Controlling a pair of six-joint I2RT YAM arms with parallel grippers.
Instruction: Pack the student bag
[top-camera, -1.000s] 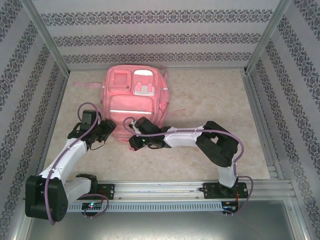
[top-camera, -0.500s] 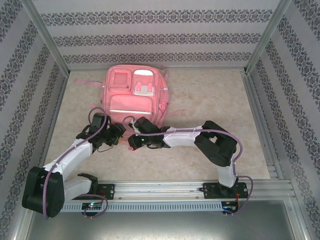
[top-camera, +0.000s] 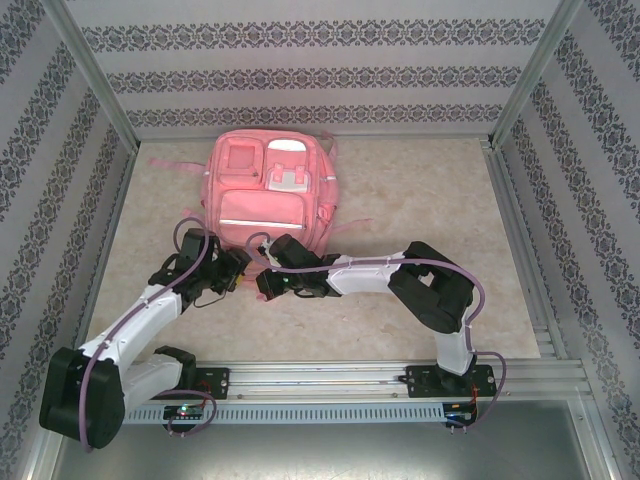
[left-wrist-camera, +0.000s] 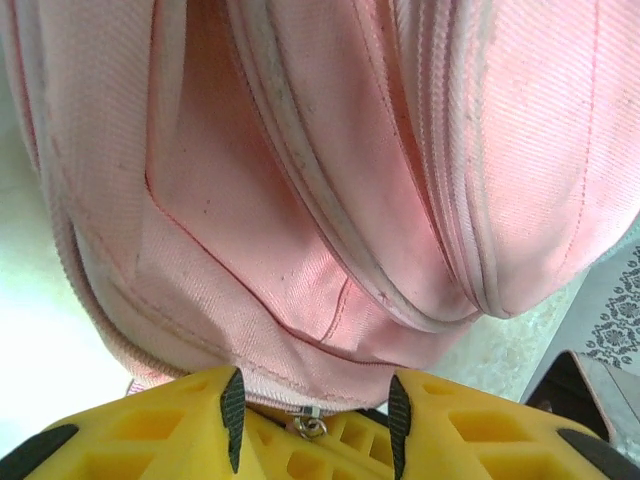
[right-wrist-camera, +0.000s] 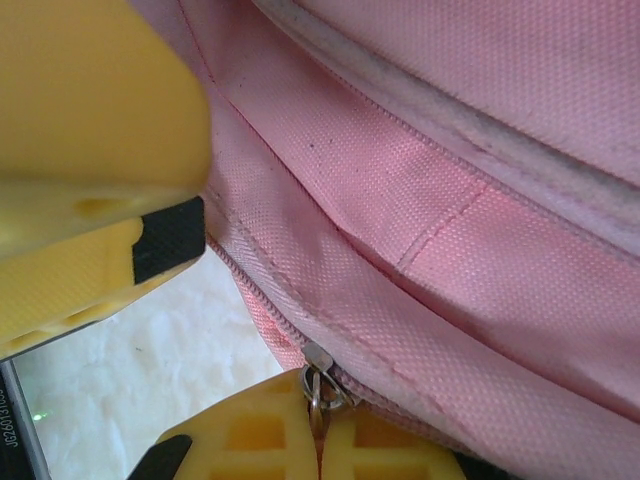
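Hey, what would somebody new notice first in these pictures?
The big pink fabric backpack with a white reflective stripe, lying flat at the far middle of the beige table. Both arms reach to its near edge: the right gripper is shut on a small metal zipper pull there, and the left gripper, yellow-fingered, stands open beside it.

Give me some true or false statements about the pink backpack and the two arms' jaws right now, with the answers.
1. The backpack lies flat on the table. True.
2. The right jaws stand wide open. False: they are shut on a zipper pull at the backpack's edge.
3. The left jaws stand apart. True.
4. The left jaws are at the backpack's far edge. False: both pairs of jaws sit at its near edge, close to each other.
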